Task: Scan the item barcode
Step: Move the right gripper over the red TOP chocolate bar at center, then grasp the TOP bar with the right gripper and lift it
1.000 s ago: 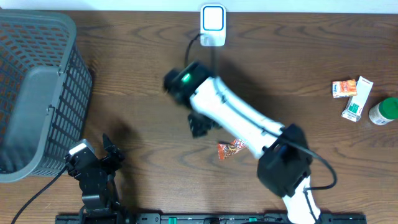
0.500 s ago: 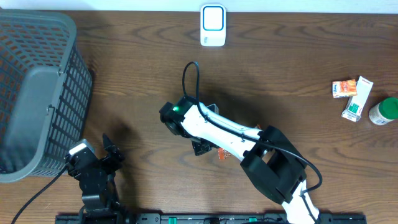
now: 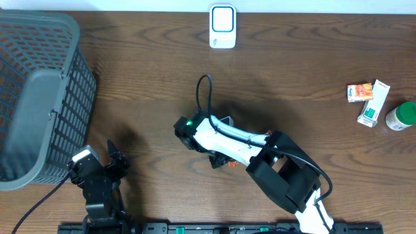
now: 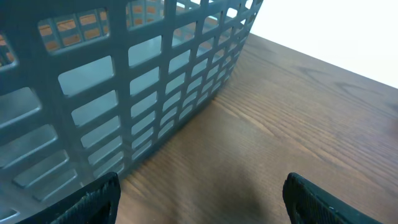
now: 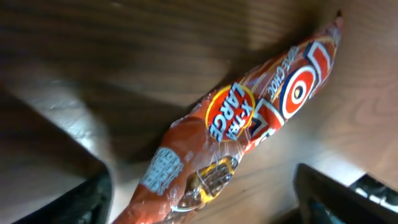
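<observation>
My right fingers (image 5: 74, 199) stand wide apart and hold nothing, one on either side of the snack packet (image 5: 249, 124). It lies flat near the middle of the bench (image 5: 124, 43), well apart from the scanner (image 3: 222, 26). I judge it light, soft and crinkly, with slippery film, so I would pinch gently across its fuller middle. My left fingers (image 4: 93, 202) gape empty beside the basket (image 4: 124, 74).

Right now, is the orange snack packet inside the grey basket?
No, the orange snack packet lies on the wooden table, well away from the grey basket.
</observation>
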Controlling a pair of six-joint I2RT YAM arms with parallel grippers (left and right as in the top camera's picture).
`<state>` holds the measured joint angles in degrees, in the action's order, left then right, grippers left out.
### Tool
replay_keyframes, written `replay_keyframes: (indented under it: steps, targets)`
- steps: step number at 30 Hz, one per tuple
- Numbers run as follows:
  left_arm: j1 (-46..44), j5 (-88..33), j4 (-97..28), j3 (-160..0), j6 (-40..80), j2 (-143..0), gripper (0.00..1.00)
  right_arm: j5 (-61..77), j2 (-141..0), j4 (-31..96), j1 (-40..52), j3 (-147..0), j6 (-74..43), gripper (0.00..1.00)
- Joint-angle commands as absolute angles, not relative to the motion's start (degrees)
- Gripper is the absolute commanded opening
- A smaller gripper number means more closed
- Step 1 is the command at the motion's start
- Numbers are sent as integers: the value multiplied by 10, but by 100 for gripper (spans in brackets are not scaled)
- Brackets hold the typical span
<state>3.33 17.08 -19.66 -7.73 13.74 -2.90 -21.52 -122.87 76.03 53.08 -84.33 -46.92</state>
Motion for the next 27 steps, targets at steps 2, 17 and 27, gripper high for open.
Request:
replay_keyframes:
  steps: [2,17,27]
  targets:
    - [35,179,-197,-73,141,-27,84,-231,-1231,736,529,-816,-477,61]
    - [35,179,-197,-73,141,-27,84,-182,-1231,912,520,-1016,-414,1]
    - [35,179,-197,-73,141,-27,84,204,-1231,855,471,-1233,-152,1]
